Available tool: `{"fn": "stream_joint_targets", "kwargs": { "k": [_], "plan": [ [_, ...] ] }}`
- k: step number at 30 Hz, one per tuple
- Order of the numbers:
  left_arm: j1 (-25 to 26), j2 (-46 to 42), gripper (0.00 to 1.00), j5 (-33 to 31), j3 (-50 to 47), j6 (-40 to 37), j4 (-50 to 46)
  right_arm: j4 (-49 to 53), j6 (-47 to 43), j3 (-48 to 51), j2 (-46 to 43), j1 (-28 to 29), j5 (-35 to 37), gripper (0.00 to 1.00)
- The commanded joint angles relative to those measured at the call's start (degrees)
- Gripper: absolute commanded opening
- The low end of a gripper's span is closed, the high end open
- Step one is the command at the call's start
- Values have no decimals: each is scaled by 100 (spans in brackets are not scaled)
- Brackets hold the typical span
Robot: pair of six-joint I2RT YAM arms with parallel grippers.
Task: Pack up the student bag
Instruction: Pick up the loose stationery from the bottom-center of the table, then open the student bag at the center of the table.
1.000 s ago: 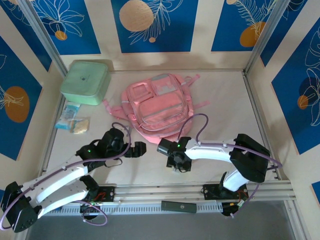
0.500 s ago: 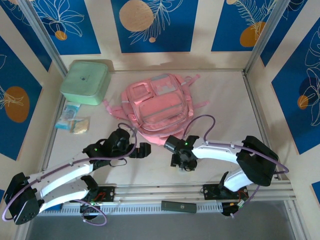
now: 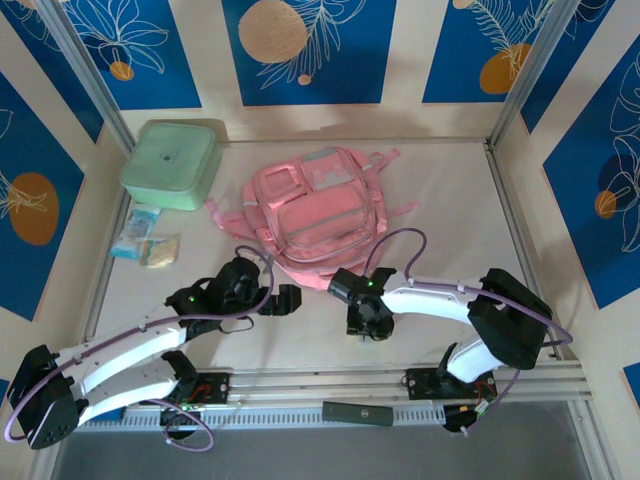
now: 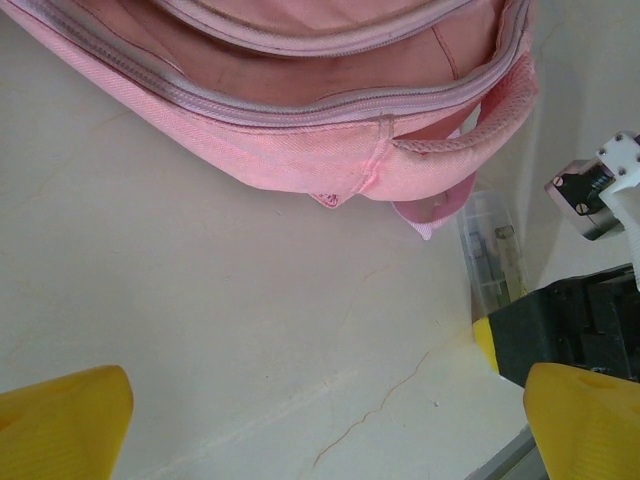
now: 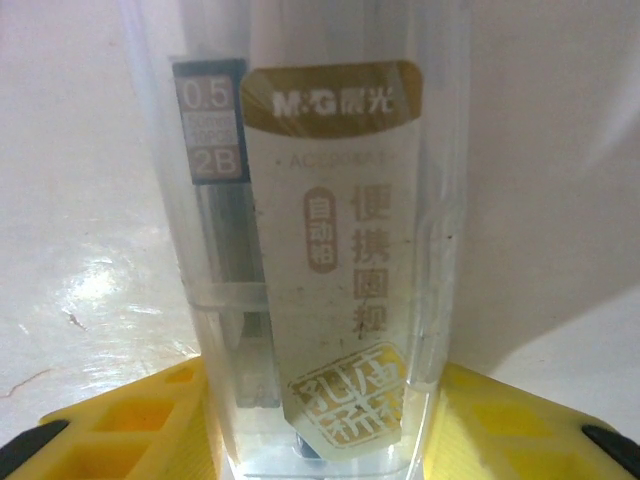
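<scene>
Student bag (image 3: 315, 215) flat | left gripper (image 4: 325, 418) spread | right gripper (image 5: 320, 415) straddles lead case (image 5: 330, 250) (grip unclear)

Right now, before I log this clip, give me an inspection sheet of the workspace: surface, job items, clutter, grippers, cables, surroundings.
Surface: pale table, hairline cracks in the left wrist view.
Job's things: pink student bag lying flat mid-table; clear lead case marked 0.5 2B, off the bag's near edge.
Clutter: mint-green box at far left; small packets just nearer than it.
Grippers: left gripper open, facing the bag's near edge; right gripper closing around the lead case.
Cables: purple cables loop off both wrists, the right one over the bag's edge.
Surroundings: blue-and-cream leaf-print walls; metal rail along the near edge.
</scene>
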State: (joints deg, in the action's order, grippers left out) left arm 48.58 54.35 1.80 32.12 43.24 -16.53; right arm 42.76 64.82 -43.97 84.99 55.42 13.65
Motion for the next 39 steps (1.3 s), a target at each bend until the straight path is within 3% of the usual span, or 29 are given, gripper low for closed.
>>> {"fn": "stream_joint_targets", "kwargs": {
  "k": [1,9,19,27,33,39],
  "plan": [
    [47,18,100,-57,53,17,118,-347,-136,136,-198,-83,-59,43],
    [47,290,99,-107,305,-160,117,-409,-383,355,-629,-346,-150,40],
    [-133,1346,99,-617,1496,-1398,-446,-256,-729,750,-1614,-951,-355,41],
    [-236,1867,99,-537,1799,-1541,-265,-168,-1087,856,-2032,-1492,-627,41],
    [-425,2293,99,-937,2576,-3182,-335,-328,-1365,775,-2002,-1964,-1166,41],
    [-577,3382,99,-479,3472,-4893,-342,21,-1692,411,-2032,-2256,-1114,41]
  ]
}}
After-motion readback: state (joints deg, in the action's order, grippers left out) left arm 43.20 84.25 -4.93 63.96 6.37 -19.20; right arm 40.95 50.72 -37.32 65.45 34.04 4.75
